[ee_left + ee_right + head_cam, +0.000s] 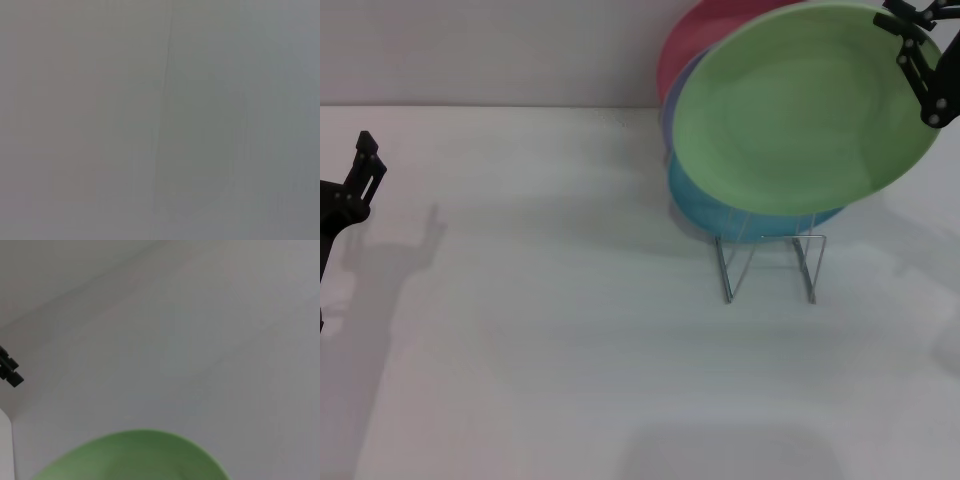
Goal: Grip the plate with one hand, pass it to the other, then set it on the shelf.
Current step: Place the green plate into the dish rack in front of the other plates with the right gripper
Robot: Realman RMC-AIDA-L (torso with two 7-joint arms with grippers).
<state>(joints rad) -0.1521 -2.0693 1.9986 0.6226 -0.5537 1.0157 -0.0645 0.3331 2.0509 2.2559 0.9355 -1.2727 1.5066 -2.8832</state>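
Observation:
The light-green plate (800, 110) is held up, tilted, at the back right, in front of and above the plates standing in the wire shelf (770, 262). My right gripper (917, 55) is shut on the plate's upper right rim. The plate's edge also shows in the right wrist view (135, 457). My left gripper (360, 175) is at the far left edge, low over the table and away from the plate. The left wrist view shows only a blank grey surface.
A turquoise plate (715, 212), a lavender plate (670, 100) and a pink plate (690, 40) stand in the shelf behind the green one. A white table (570, 330) spreads in front. A wall rises behind it.

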